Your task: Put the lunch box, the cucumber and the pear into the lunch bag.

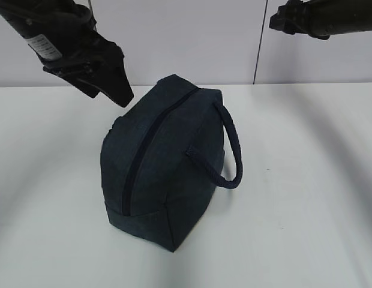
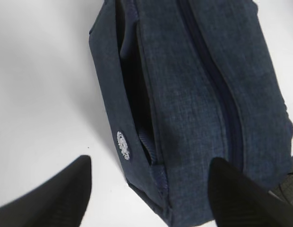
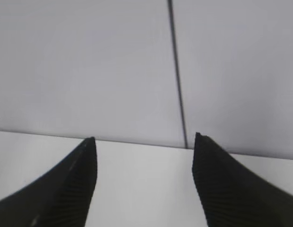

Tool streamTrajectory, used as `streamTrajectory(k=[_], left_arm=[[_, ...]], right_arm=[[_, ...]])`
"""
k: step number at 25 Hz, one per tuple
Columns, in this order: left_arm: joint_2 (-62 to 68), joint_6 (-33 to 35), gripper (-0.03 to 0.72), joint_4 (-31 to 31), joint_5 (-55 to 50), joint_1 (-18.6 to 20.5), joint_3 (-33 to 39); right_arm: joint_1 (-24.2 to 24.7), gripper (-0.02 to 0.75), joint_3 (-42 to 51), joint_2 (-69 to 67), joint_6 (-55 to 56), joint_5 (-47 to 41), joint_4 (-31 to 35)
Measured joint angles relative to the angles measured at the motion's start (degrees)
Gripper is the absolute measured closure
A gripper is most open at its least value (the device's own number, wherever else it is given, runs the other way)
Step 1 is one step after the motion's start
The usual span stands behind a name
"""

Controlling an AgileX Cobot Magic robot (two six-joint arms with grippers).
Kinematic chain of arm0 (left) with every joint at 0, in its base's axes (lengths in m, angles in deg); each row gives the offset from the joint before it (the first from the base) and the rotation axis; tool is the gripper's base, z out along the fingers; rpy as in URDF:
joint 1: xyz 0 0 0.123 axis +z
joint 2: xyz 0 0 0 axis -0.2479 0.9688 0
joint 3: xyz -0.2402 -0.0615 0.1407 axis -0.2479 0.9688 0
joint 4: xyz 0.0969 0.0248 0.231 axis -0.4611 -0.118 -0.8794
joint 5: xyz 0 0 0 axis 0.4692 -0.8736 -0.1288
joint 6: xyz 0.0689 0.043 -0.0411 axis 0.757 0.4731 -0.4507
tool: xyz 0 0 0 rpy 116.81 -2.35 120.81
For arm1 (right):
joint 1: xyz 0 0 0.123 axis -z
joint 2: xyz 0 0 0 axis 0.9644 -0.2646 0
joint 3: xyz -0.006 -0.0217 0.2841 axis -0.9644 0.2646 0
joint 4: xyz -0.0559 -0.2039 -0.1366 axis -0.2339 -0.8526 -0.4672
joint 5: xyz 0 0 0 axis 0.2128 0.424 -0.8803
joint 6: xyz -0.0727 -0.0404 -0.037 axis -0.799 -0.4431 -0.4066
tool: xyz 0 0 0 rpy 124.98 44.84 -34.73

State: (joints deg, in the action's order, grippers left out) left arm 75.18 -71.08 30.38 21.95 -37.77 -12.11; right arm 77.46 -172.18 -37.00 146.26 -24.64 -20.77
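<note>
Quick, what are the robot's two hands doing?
Left hand: open, holding nothing, above the bag.
Right hand: open, holding nothing.

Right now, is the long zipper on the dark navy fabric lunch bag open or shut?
Open. The zipper is undone along the top of the lunch bag, with a dark gap showing inside in the left wrist view.

White table (image 1: 306, 210), smooth, matte. Directly on it: 1 dark navy lunch bag (image 1: 162, 174), mid-table, zipper (image 1: 151, 147) open, looped strap handle (image 1: 233, 150) toward right.
</note>
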Motion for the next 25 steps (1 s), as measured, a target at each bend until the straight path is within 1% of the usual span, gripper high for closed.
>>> streamTrajectory(k=[7,10,12,16,20,22,25], left_arm=[[0.0,0.0,0.232,0.5,1.0,0.0,0.0],[0.0,0.0,0.232,0.5,1.1,0.0,0.0],[0.0,0.0,0.232,0.5,1.1,0.0,0.0],[0.0,0.0,0.232,0.5,1.3,0.0,0.0],[0.0,0.0,0.232,0.5,1.7,0.0,0.0],[0.0,0.0,0.232,0.5,2.3,0.0,0.0],[0.0,0.0,0.232,0.5,2.5,0.0,0.0]], right_arm=[[0.0,0.24,0.5,0.0,-2.7,-14.0,0.1],[0.1,0.24,0.9,0.0,-2.7,-17.4,0.3],[0.6,0.24,1.7,0.0,-0.5,-17.9,0.3],[2.4,0.24,4.5,0.0,8.1,-18.8,0.6],[4.4,0.241,7.0,0.0,17.7,-15.1,0.6],[4.5,0.243,7.0,0.0,16.5,-13.0,0.6],[4.4,0.264,7.2,0.1,5.9,-9.5,0.6]])
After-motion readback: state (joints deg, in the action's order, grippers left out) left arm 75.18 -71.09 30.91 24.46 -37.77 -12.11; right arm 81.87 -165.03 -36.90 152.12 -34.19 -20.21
